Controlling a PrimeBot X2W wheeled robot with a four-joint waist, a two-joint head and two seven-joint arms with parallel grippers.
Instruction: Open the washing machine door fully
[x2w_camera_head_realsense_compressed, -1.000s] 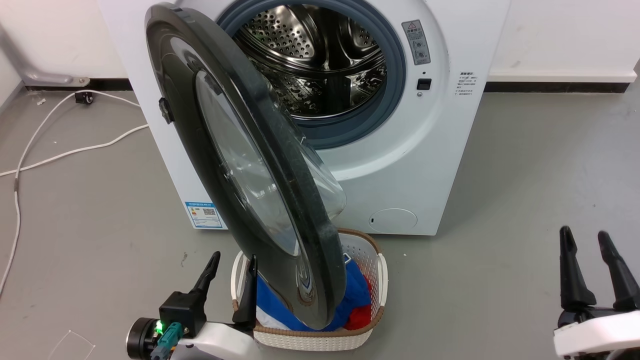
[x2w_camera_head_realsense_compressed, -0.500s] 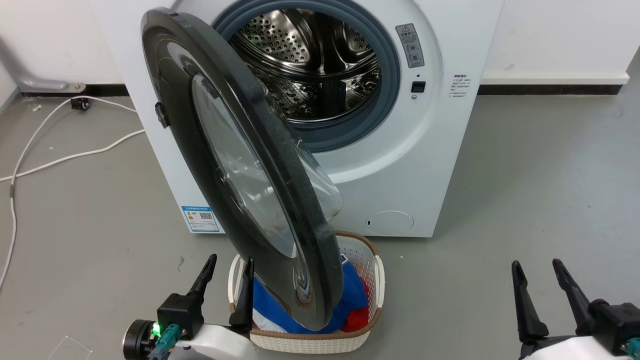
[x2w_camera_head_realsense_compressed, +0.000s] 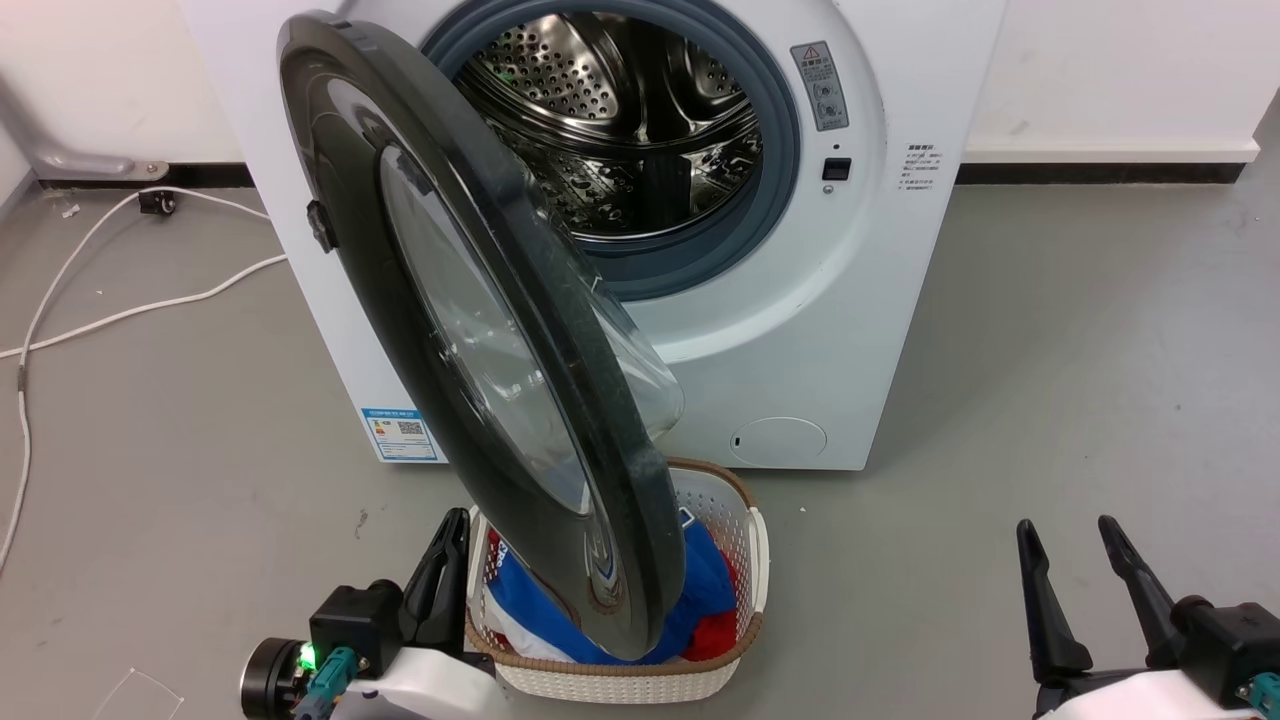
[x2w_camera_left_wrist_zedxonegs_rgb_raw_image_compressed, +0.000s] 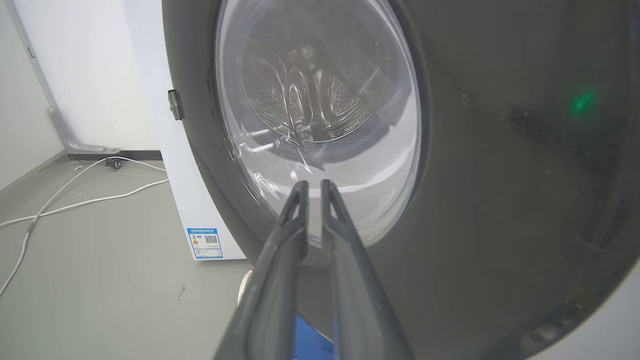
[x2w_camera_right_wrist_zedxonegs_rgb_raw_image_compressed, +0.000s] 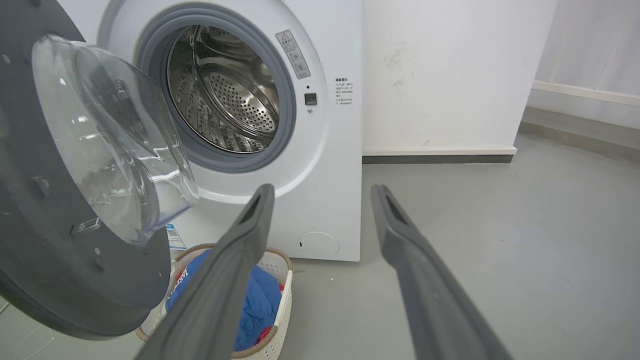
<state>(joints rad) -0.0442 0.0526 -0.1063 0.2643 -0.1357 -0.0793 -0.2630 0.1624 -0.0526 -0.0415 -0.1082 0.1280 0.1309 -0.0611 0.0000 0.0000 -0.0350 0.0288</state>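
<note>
Washing machine door (x2w_camera_head_realsense_compressed: 400, 330) is swung well out from the washing machine (x2w_camera_head_realsense_compressed: 800, 330) on its left-side hinge, standing near-left of the bare drum (x2w_camera_head_realsense_compressed: 620, 130), lower edge hanging over the laundry basket (x2w_camera_head_realsense_compressed: 757, 545) of blue and red clothes. Left gripper (x2w_camera_head_realsense_compressed: 455, 520) sits near-left by the basket's left rim, facing the door's outer face, fingers pinched to a thin slit on nothing; contact with the door can't be told. Right gripper (x2w_camera_head_realsense_compressed: 1063, 523) is near-right over bare floor, fingers spread, empty.
</note>
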